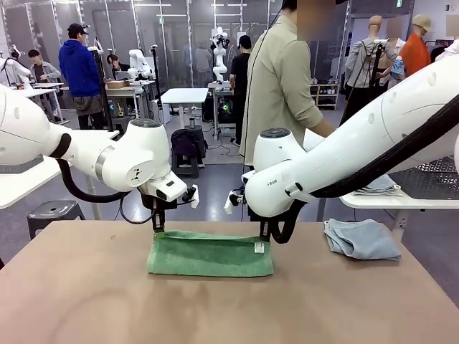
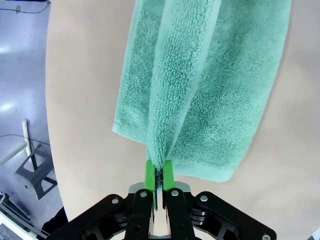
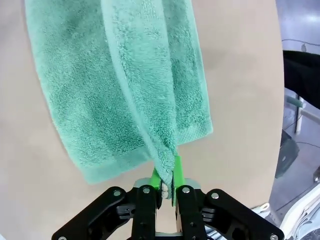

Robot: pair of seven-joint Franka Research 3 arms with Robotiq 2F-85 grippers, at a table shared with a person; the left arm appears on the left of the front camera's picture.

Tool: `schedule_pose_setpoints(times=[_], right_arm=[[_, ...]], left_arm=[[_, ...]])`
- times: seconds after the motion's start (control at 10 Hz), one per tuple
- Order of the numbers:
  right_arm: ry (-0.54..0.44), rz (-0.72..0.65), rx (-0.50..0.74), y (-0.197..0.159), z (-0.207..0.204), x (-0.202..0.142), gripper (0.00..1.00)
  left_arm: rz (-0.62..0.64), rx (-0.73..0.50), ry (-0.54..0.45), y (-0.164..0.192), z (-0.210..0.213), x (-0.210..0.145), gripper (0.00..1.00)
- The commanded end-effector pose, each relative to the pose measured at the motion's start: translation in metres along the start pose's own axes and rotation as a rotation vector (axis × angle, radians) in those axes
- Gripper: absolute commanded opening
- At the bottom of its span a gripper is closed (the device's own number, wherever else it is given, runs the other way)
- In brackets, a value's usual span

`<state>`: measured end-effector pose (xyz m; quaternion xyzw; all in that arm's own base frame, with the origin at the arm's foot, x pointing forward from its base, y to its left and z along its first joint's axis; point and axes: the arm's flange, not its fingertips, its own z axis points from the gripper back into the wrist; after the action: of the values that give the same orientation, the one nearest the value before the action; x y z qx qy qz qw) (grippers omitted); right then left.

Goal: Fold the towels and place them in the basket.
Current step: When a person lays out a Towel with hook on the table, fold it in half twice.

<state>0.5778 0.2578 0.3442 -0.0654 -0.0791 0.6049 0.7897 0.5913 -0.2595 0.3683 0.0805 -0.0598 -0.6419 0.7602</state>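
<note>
A mint green towel (image 1: 210,254) lies folded lengthwise on the brown table, its far edge lifted at both ends. My left gripper (image 1: 158,228) is shut on the towel's far left corner; in the left wrist view the green pads (image 2: 149,175) pinch the towel (image 2: 200,85) edge. My right gripper (image 1: 264,236) is shut on the far right corner by the small white tag (image 1: 259,247); in the right wrist view its green pads (image 3: 178,170) clamp the towel (image 3: 115,80). A light blue-grey towel (image 1: 362,239) lies crumpled at the table's right. The basket is partly in view on the white side table at the right.
A person (image 1: 283,79) in a beige top stands at the table's far side, behind my right arm. A white side table (image 1: 401,201) with a mesh container stands at the right. Bare tabletop (image 1: 215,308) spreads in front of the green towel.
</note>
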Motion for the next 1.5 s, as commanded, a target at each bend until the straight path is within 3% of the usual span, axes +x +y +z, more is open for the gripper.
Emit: schedule_pose_setpoints(times=[0.0, 0.2, 0.3, 0.4, 0.5, 0.6, 0.7, 0.8, 0.9, 1.0, 1.2, 1.4], right_arm=[[-0.001, -0.035, -0.031, -0.009, -0.005, -0.001, 0.08], [-0.048, -0.025, -0.04, -0.01, -0.007, 0.001, 0.08], [-0.054, -0.029, -0.039, -0.011, -0.006, 0.001, 0.28], [-0.067, -0.032, -0.05, -0.011, -0.005, 0.0, 0.28], [-0.08, -0.036, -0.07, -0.011, -0.002, -0.001, 0.47], [-0.094, -0.039, -0.095, -0.013, 0.001, -0.002, 0.32], [-0.097, -0.043, -0.114, -0.015, 0.007, -0.003, 0.66], [-0.098, -0.05, -0.122, -0.017, 0.016, -0.006, 0.51], [-0.09, -0.06, -0.117, -0.017, 0.028, -0.009, 0.85], [-0.057, -0.096, -0.058, -0.016, 0.046, -0.015, 0.85], [-0.004, -0.243, 0.083, -0.015, 0.093, -0.032, 0.85], [0.055, -0.523, 0.14, -0.008, 0.13, -0.043, 0.85]], left_arm=[[-0.018, 0.041, -0.014, 0.011, -0.009, -0.003, 0.07], [-0.015, 0.072, -0.047, 0.008, -0.012, -0.002, 0.07], [-0.023, 0.093, -0.062, 0.007, -0.012, -0.001, 0.27], [-0.022, 0.118, -0.069, 0.007, -0.011, -0.003, 0.27], [-0.019, 0.151, -0.077, 0.006, -0.009, -0.004, 0.47], [-0.016, 0.189, -0.088, 0.007, -0.008, -0.005, 0.31], [-0.009, 0.214, -0.098, 0.007, -0.004, -0.009, 0.67], [-0.001, 0.23, -0.101, 0.009, 0.002, -0.014, 0.51], [0.008, 0.23, -0.102, 0.011, 0.011, -0.021, 0.87], [-0.003, 0.191, -0.106, 0.01, 0.027, -0.031, 0.7], [-0.036, 0.047, -0.167, 0.009, 0.073, -0.06, 0.7], [-0.028, 0.002, -0.217, 0.006, 0.111, -0.087, 0.7]])
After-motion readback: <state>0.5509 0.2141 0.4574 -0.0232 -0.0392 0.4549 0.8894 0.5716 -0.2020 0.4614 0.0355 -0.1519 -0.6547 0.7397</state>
